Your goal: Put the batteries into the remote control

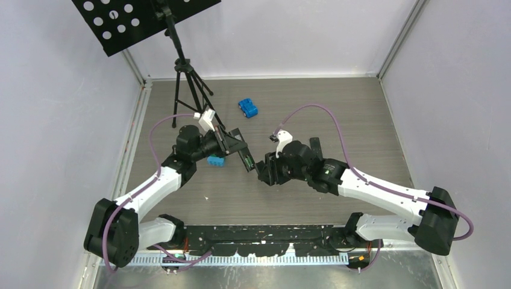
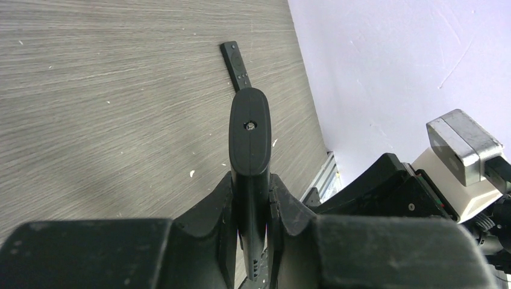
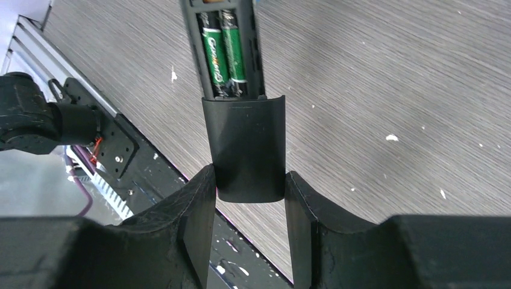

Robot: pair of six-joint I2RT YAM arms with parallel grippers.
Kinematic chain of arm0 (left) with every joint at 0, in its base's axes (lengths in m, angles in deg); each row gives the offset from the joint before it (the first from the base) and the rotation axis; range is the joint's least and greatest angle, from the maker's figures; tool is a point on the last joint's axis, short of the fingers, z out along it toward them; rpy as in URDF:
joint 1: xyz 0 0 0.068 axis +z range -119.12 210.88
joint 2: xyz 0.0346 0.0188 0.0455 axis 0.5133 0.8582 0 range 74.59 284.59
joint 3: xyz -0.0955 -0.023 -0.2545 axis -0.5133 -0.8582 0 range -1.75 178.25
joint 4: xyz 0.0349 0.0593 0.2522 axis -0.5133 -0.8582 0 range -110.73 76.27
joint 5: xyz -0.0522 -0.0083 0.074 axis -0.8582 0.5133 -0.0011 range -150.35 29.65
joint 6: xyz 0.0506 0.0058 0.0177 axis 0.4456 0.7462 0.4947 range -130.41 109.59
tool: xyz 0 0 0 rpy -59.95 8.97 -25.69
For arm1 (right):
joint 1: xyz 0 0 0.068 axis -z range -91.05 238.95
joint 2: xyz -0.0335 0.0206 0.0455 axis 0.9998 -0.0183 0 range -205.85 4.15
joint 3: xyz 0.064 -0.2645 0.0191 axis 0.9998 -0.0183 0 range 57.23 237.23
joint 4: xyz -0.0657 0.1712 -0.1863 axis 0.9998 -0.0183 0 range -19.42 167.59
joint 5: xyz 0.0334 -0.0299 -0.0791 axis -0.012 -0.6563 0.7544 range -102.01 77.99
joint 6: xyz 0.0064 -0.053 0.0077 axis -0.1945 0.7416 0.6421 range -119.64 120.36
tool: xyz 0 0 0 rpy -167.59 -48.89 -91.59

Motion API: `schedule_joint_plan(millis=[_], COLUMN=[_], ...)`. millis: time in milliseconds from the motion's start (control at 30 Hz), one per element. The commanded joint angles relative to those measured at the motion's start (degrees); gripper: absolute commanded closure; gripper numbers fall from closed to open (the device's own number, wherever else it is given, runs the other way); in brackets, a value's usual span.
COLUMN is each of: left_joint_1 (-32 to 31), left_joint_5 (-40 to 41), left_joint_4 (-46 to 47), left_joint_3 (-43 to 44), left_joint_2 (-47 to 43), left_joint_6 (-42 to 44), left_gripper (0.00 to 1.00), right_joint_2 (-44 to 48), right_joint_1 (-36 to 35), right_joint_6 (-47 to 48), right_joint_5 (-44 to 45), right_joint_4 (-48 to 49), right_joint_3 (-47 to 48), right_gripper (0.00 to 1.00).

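My left gripper (image 1: pixel 234 144) (image 2: pixel 252 189) is shut on the black remote control (image 1: pixel 243 154), held off the table and seen end-on in the left wrist view (image 2: pixel 249 135). In the right wrist view the remote's open recess (image 3: pixel 224 36) holds two dark green batteries (image 3: pixel 223 51) side by side; they show as a green spot from above (image 1: pixel 247 161). My right gripper (image 1: pixel 265 171) (image 3: pixel 249 183) is shut on a black curved battery cover (image 3: pixel 246 144), whose upper edge meets the recess end of the remote. No orange or blue-purple batteries are in view.
A blue toy car (image 1: pixel 247 108) sits further back. A blue object (image 1: pixel 216 161) lies under my left wrist. A music stand's tripod (image 1: pixel 188 90) stands at the back left. A second slim black bar with buttons (image 2: pixel 236 65) lies on the table. Walls enclose three sides.
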Motion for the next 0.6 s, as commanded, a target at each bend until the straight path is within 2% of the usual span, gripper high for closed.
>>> schedule_joint_plan(millis=[0, 567], left_joint_1=[0.2, 0.2], left_joint_5=[-3.3, -5.9], left_joint_4=[7.0, 6.5], left_joint_3=[-0.4, 0.2], left_joint_2=[-0.8, 0.5], left_joint_6=[0.5, -0.5], left_gripper=[1.00, 1.00], right_joint_2=[-1.4, -8.8], right_joint_1=[-1.8, -3.2], right_joint_6=[-1.9, 1.3], right_joint_5=[4.0, 6.1], right_joint_4=[6.4, 6.6], right_joint_3=[2.7, 9.2], right_gripper=[0.70, 0.68])
